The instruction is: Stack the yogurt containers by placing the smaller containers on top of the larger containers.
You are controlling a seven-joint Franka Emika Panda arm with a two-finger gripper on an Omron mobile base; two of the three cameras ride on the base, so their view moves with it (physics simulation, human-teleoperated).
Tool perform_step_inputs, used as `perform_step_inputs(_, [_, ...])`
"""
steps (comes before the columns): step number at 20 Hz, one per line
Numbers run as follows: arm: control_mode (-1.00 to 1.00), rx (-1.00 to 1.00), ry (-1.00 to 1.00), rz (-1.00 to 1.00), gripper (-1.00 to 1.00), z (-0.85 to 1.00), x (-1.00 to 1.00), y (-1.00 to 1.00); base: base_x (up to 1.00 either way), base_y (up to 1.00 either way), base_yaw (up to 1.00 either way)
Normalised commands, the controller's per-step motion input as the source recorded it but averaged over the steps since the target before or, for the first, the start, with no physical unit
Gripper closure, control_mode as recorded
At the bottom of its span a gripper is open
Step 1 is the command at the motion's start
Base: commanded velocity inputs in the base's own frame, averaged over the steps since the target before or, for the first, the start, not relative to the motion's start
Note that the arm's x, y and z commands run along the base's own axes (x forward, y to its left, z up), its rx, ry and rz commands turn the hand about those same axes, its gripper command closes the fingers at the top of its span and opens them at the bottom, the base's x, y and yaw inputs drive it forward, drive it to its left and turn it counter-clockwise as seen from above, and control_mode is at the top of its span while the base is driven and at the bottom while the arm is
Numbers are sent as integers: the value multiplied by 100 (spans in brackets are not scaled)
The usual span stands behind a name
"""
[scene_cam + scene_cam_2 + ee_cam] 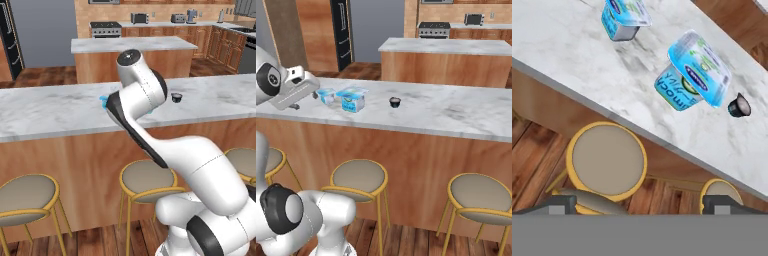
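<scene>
Jaws wide open and empty, the gripper (640, 202) hangs short of the bench (572, 55); it should centre over the small cup (623, 17), at ten o'clock of the large cup (693, 70), before descending.

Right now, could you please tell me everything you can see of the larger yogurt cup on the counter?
The larger yogurt cup is a light-blue tapered tub, plastic by its look, with a wide flanged rim, a flat lid and a blue label with green on it. It stands upright on the marble counter, sealed, and nothing is stacked on it. It is apart from the smaller cup on one side and from a small dark object on the other. Only the counter touches it.
</scene>
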Motion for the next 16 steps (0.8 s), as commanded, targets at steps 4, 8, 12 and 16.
perform_step_inputs(4, [-100,-2,-1,0,-100,-7,23,0,0,0,0])
perform_step_inputs(8, [-100,-2,0,0,-100,0,26,6,0,0,0])
perform_step_inputs(12, [-100,-1,0,0,-100,0,30,14,0,0,0])
perform_step_inputs(16, [-100,0,0,0,-100,-4,26,23,0,0,0])
